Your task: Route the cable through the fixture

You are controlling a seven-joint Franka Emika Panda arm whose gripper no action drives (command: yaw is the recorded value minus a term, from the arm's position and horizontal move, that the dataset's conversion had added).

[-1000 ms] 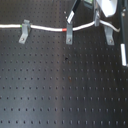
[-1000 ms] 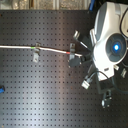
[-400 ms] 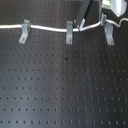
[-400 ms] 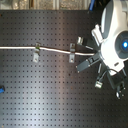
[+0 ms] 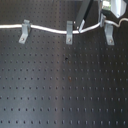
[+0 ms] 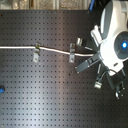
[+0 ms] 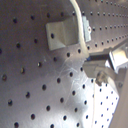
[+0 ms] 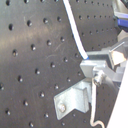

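The gripper point(image 5: 80, 27) has moved along, pinching the cable point(image 5: 45, 28); pulling hard could pop it off the middle clip point(image 5: 69, 34).

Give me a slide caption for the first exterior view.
White cable threaded through metal clips on black pegboard, pincer gripping it.

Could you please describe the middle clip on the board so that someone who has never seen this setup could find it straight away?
In the first exterior view, follow the white cable across the top of the black perforated board; it crosses three grey clips. The middle clip stands between the other two, and the gripper is right beside the clip next to it, on the first exterior view's right.
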